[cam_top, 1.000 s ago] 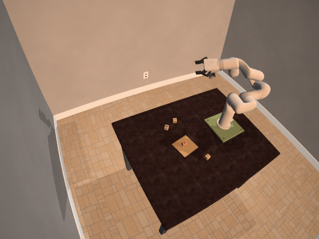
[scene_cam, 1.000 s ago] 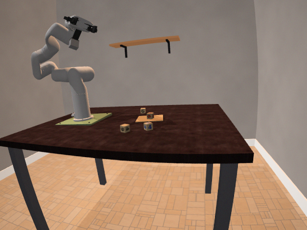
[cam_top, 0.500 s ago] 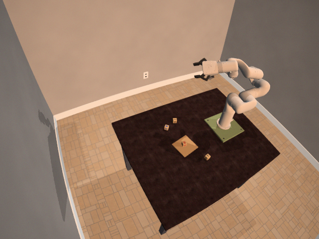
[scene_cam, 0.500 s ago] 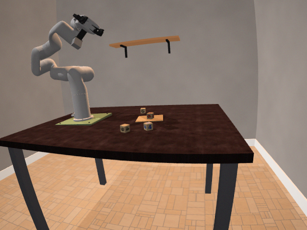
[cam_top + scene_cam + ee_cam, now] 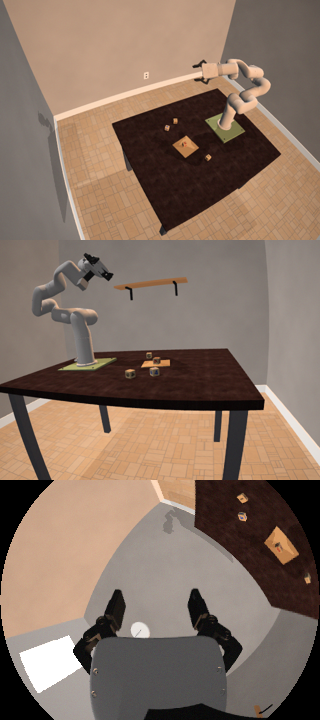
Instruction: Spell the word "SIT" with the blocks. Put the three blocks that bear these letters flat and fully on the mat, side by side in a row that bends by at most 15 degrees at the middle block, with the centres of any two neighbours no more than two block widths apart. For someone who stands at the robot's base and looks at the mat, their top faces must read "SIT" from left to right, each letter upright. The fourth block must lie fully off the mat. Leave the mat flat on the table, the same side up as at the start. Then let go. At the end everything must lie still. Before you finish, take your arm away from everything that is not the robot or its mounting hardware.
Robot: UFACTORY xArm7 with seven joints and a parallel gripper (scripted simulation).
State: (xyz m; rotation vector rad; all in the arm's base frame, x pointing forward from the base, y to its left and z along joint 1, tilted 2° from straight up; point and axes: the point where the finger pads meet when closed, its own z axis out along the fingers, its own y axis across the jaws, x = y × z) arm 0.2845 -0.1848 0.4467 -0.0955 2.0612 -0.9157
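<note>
Letter blocks are pretty scattered: the red-marked block (image 5: 184,144) (image 5: 156,360) (image 5: 278,547) sits on the mat (image 5: 189,150) (image 5: 165,364) (image 5: 286,556), while the blue-marked block (image 5: 167,128) (image 5: 154,372) (image 5: 242,517), another block (image 5: 175,120) (image 5: 130,374) (image 5: 242,498) and the G-sided one (image 5: 208,157) (image 5: 149,355) (image 5: 307,579) are on the dark table (image 5: 180,191) (image 5: 196,384) (image 5: 225,525). Gripper (image 5: 197,73) (image 5: 99,266) (image 5: 156,597)'s wide open, holding nothing, way up high.

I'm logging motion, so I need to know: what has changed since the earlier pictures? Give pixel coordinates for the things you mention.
The gripper (image 5: 194,73) (image 5: 99,266) (image 5: 156,597) moved rightward and slightly down in the exterior view, turning so one finger sits lower. Nothing was taken hold of or let go. The mat (image 5: 178,146) (image 5: 165,364) (image 5: 289,555) and all four blocks (image 5: 208,157) (image 5: 154,372) (image 5: 242,517) stayed put.
</note>
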